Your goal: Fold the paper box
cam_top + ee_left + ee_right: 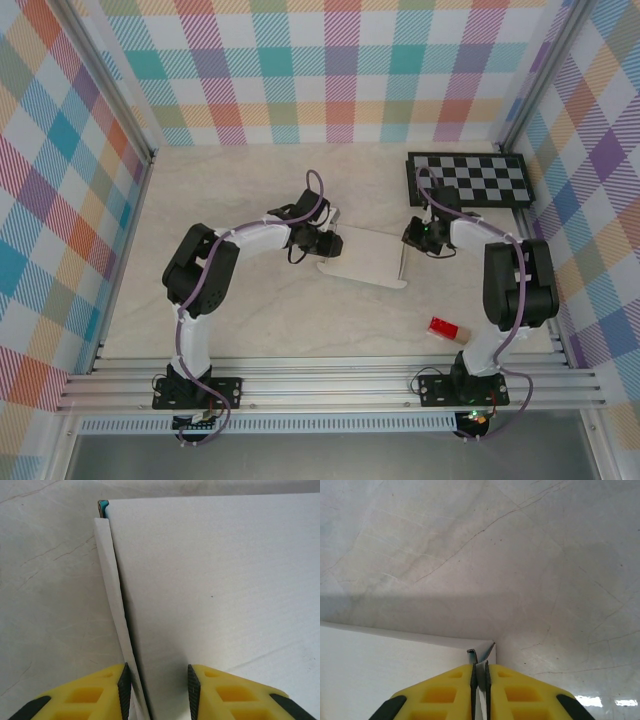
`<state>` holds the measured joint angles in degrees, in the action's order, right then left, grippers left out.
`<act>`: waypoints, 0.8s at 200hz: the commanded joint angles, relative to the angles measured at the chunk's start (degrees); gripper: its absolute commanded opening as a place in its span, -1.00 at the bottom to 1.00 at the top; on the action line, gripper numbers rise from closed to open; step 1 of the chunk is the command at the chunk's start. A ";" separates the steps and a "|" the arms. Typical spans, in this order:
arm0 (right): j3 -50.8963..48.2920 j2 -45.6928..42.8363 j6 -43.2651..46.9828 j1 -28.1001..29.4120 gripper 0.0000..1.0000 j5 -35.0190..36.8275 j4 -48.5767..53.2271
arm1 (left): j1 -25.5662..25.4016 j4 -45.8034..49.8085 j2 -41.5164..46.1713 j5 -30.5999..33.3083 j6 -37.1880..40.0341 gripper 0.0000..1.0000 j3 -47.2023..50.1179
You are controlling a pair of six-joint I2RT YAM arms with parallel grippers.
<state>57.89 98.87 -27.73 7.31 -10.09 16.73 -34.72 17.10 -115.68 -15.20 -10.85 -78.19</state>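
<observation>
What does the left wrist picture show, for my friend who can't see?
The yellow left gripper, open, straddles the edge of the white paper box on a pale table. A narrow flap runs along that edge, with teal showing at its far corner.

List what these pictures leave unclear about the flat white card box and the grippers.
1. Left wrist view: the flat white card box runs off the right and bottom edges; its top panel covers the inside.
2. Right wrist view: the right gripper pinches a card edge; the depth is hidden between its pads.
3. Top view: the left gripper's fingertips are hidden by its own wrist.
</observation>
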 commanded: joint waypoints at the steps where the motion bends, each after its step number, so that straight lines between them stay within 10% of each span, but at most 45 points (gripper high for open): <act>1: 0.60 0.76 -2.13 0.49 -0.76 -2.50 -0.73 | -0.12 3.81 -3.10 -0.57 0.18 -0.28 -0.52; 130: -2.05 1.13 -20.36 9.39 -0.62 3.33 -2.46 | -3.95 3.04 -5.35 -0.65 -2.48 -0.31 -3.46; 160: 0.06 -1.27 -16.26 9.21 -0.33 4.74 3.09 | -2.98 4.28 -5.39 0.34 -2.76 -0.32 -3.81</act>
<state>57.84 98.41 -44.91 13.45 0.32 13.74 -35.64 21.08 -117.27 -13.82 -12.62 -81.71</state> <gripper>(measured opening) 0.285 0.346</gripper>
